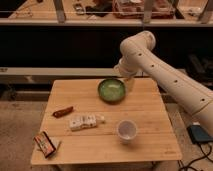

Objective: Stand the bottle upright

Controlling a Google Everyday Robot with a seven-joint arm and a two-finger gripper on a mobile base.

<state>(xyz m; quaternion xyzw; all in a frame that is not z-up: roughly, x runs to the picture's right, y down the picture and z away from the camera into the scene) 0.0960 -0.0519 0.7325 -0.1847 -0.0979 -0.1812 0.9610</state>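
Note:
The bottle (85,121) is whitish with a pale label and dark markings. It lies on its side on the wooden table (150,112), left of centre, with its small cap pointing right. My gripper (131,84) hangs from the white arm (150,57) at the back of the table, just right of the green bowl (111,90). It is well away from the bottle, up and to the right. It holds nothing that I can see.
A white cup (126,130) stands right of the bottle. A reddish-brown packet (62,111) lies to the bottle's upper left. An orange-red snack packet (45,144) lies at the front left corner. A dark shelf runs behind the table.

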